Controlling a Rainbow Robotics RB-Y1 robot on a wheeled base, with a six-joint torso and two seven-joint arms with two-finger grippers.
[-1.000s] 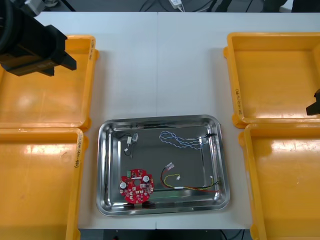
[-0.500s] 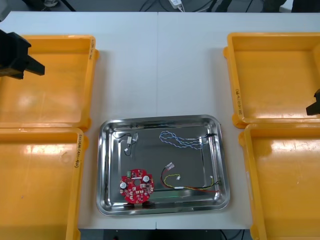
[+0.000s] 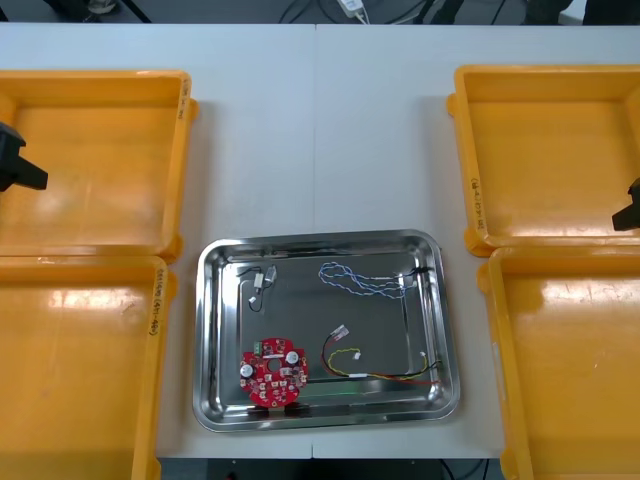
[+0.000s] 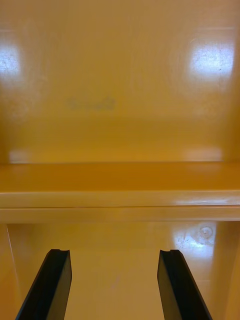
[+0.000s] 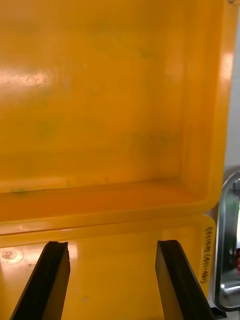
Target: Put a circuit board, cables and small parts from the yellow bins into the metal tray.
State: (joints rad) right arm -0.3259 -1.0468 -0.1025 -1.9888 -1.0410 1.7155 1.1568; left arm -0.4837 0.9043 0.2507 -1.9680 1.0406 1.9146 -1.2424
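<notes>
Table (image 3: 320,130) pale, yellow bins (image 3: 95,160) flanking the metal tray (image 3: 205,340) — left gripper (image 5: 112,245) and right gripper (image 4: 115,252) hover over bins at opposite edges, jaws spread.

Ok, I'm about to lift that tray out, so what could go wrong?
The red and yellow cable lies along the near right wall of the metal tray; a tilt could spill it over the rim. The circuit board lies by the near wall and may slide onto that cable. The left gripper and right gripper hang open over the yellow bins beside it; a reaching hand could meet them.
</notes>
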